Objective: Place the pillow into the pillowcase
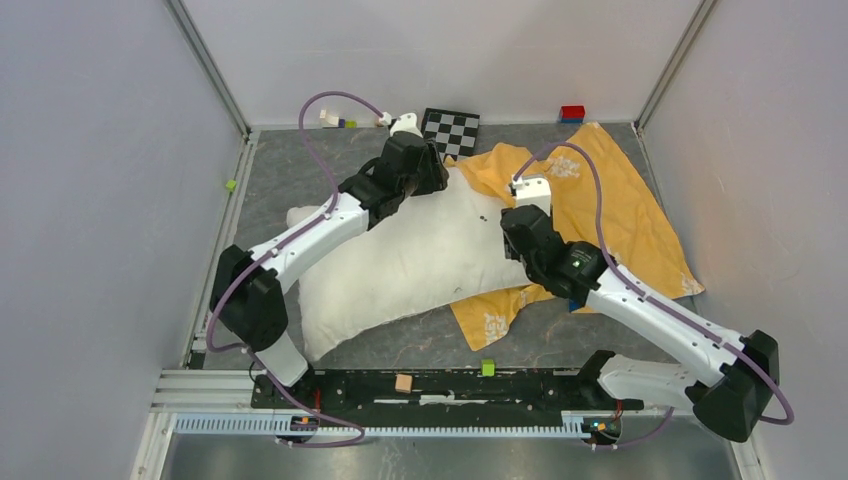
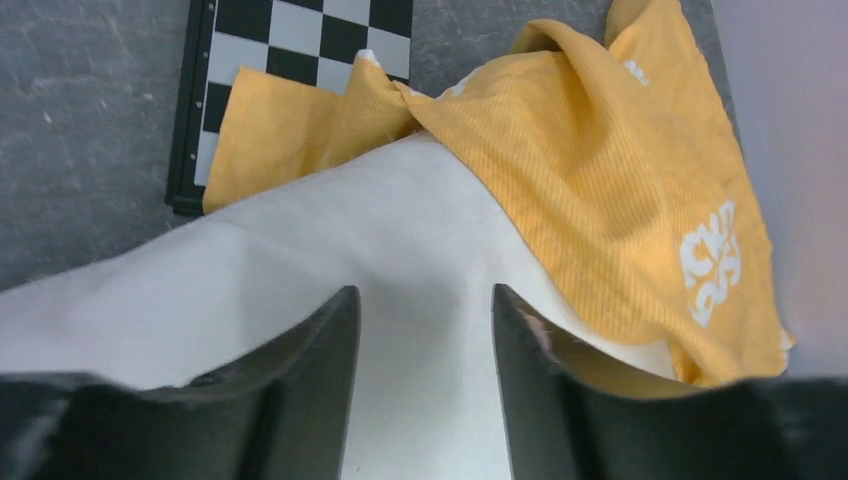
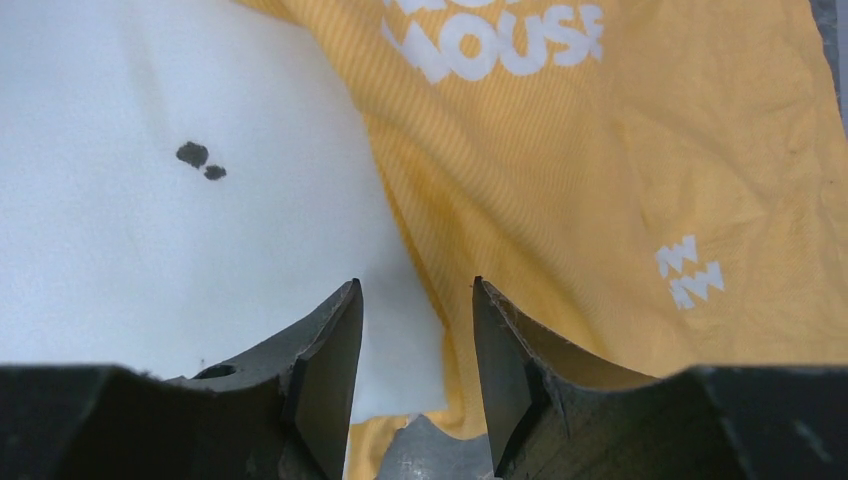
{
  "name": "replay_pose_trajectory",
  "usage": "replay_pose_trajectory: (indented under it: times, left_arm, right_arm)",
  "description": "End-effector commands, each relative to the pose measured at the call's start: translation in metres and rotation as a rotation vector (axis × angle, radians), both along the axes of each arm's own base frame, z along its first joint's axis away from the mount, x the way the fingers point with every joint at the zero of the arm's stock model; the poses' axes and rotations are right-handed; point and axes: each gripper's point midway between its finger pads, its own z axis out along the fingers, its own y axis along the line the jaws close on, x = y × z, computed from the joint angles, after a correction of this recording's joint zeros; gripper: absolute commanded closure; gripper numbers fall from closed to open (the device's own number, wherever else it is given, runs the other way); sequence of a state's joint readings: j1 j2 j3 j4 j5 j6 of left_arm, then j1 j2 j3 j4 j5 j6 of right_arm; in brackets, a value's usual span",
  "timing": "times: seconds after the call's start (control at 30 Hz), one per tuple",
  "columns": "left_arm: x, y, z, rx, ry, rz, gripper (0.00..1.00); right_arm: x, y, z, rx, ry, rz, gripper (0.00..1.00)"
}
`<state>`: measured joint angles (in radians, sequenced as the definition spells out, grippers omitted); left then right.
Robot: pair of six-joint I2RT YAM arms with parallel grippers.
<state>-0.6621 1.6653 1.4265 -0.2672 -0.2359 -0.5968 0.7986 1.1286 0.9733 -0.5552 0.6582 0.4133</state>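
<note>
Pillow: I see the pillow [image 1: 400,265] lying slantwise across the middle of the table [image 1: 300,170], one end toward my near left, the other reaching the far right.
Pillowcase: the pillowcase [image 1: 615,215] is spread on the right side, rumpled, white lettering up. A strip of it shows under the pillow's near right edge.
Overlap: in the left wrist view a fold of the orange fabric is draped over the pillow's far corner. Most of the pillow is bare.
Left gripper: the left gripper [image 2: 425,300] hangs over the pillow's far end. Its jaws are parted with plain white fabric showing in the gap, and I see nothing pinched.
Right gripper: the right gripper [image 3: 415,290] sits above the line where the pillow's edge meets the orange cloth. Its jaws are spread and nothing is caught between them.
Marks: two small dark spots [image 3: 198,160] on the pillow, left of the right gripper.
Behind: a checkerboard [image 1: 450,130] lies at the far edge, and the orange fabric overlaps its corner.
Loose bits: a green cube [image 1: 488,367] and a tan cube [image 1: 403,382] by the arm bases.
</note>
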Motion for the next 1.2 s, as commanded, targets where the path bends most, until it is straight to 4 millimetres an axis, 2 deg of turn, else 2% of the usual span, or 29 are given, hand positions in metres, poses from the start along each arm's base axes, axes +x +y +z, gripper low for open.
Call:
replay_pose_trajectory:
  times: [0.0,0.07,0.13,0.27,0.33,0.43,0.5,0.57,0.63,0.67,0.7,0.8,0.87,1.0,1.07,1.17]
  left_arm:
    - [-0.017,0.0,0.064,-0.055,-0.13,-0.095,0.33]
    - [-0.035,0.004,0.07,-0.033,-0.144,-0.128,0.18]
    - [-0.057,0.002,0.07,0.009,-0.135,-0.177,0.13]
    - [-0.102,-0.013,0.043,0.127,-0.082,-0.284,0.06]
    - [-0.114,-0.021,0.023,0.185,-0.056,-0.306,0.02]
    - [-0.117,-0.029,-0.016,0.258,0.023,-0.307,0.0]
    - [-0.111,-0.03,-0.04,0.3,0.059,-0.265,0.0]
    - [-0.106,-0.034,-0.06,0.318,0.1,-0.241,0.01]
    - [-0.1,-0.037,-0.078,0.331,0.13,-0.204,0.13]
    - [-0.098,-0.038,-0.084,0.337,0.141,-0.191,0.21]
    - [-0.096,-0.039,-0.091,0.347,0.154,-0.181,0.35]
    - [-0.092,-0.044,-0.099,0.322,0.183,-0.169,0.78]
    - [-0.091,-0.048,-0.097,0.279,0.192,-0.159,0.96]
    - [-0.089,-0.058,-0.092,0.209,0.209,-0.144,0.98]
    - [-0.087,-0.062,-0.089,0.175,0.225,-0.134,0.98]
    - [-0.081,-0.067,-0.07,0.104,0.215,-0.131,0.98]
  right_arm:
    - [-0.01,-0.016,0.004,0.018,-0.018,-0.024,0.49]
    - [-0.017,-0.021,-0.004,0.022,-0.003,-0.026,0.49]
    - [-0.024,-0.024,-0.014,0.024,0.025,-0.021,0.49]
    - [-0.034,-0.031,-0.036,0.019,0.055,-0.025,0.5]
    - [-0.036,-0.034,-0.045,0.01,0.065,-0.033,0.5]
    - [-0.034,-0.032,-0.052,0.003,0.072,-0.029,0.5]
    - [-0.033,-0.037,-0.052,-0.023,0.069,-0.047,0.51]
    - [-0.032,-0.044,-0.049,-0.052,0.061,-0.073,0.56]
    - [-0.033,-0.048,-0.044,-0.063,0.055,-0.086,0.66]
    - [-0.032,-0.047,-0.041,-0.059,0.055,-0.081,0.75]
    - [-0.033,-0.043,-0.037,-0.05,0.058,-0.062,0.83]
    - [-0.037,-0.017,-0.014,0.025,0.041,0.043,0.98]
    - [-0.047,0.013,0.01,0.076,0.01,0.148,1.0]
    - [-0.075,0.073,0.041,0.144,0.01,0.356,1.0]
    - [-0.088,0.094,0.044,0.149,0.013,0.421,1.0]
    - [-0.094,0.101,0.015,0.132,0.057,0.441,1.0]
